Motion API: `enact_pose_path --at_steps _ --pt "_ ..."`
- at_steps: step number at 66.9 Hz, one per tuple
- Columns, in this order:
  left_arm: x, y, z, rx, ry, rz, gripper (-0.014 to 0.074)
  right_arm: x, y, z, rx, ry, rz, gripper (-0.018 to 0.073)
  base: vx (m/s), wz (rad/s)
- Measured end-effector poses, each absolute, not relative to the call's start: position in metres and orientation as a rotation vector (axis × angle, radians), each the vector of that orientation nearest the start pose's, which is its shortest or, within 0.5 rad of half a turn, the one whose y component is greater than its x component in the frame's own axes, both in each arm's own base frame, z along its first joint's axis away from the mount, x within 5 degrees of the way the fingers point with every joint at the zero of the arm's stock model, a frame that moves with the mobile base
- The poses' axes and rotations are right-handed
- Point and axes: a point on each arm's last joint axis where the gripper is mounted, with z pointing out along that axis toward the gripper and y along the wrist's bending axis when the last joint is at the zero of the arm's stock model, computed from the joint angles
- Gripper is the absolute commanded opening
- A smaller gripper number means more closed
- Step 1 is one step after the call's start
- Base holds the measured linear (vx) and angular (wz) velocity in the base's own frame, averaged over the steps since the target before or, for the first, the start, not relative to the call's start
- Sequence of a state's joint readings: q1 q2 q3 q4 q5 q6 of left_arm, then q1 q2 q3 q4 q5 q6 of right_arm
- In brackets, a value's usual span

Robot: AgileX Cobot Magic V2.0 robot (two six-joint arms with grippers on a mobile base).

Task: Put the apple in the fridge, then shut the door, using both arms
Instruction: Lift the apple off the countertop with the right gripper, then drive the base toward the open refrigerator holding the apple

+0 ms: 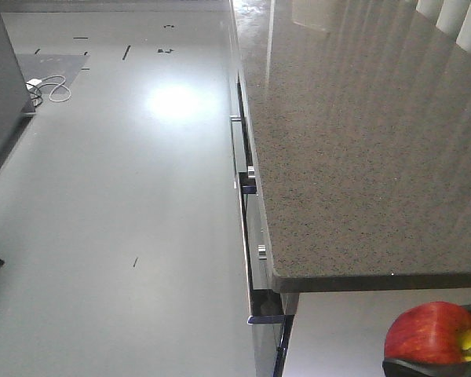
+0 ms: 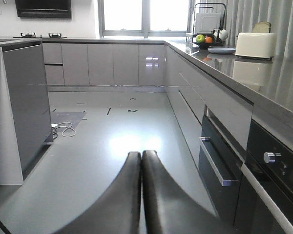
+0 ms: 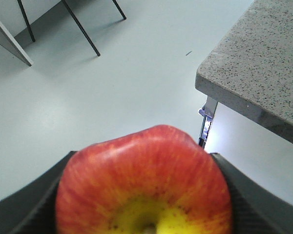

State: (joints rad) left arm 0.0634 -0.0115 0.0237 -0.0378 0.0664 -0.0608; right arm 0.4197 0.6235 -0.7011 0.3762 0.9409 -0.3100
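Right pincer [image 3: 146,195] pinching apple [image 3: 144,170] beside speckled countertop [image 3: 263,63] corner, left pincer [image 2: 141,156] pressed together above grey floor [image 2: 112,141]

Speckled counter [image 1: 361,157] fills right half. Bottom right: apple [image 1: 428,334] below counter edge, black fingers [image 1: 424,367] against its lower side. White cable [image 1: 51,88] on floor [image 1: 125,196], upper left.

The apple [image 3: 145,190], red-streaked with yellow around its stem dip, fills the bottom centre of the right wrist view, pinched between the black fingers [image 3: 24,209] of the right gripper [image 3: 145,195]. The left gripper [image 2: 140,161], bottom centre of its own view, has its tips pressed together.
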Motion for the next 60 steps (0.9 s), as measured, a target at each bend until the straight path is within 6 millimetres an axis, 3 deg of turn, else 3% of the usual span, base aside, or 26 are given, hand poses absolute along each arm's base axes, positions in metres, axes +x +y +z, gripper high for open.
enact_pose_path --at_steps 60 --pt "0.0565 0.0034 0.1998 -0.124 1.557 -0.030 -0.0006 0.0813 0.0659 0.3233 -0.726 2.211 0.520 0.0088 0.00 0.04"
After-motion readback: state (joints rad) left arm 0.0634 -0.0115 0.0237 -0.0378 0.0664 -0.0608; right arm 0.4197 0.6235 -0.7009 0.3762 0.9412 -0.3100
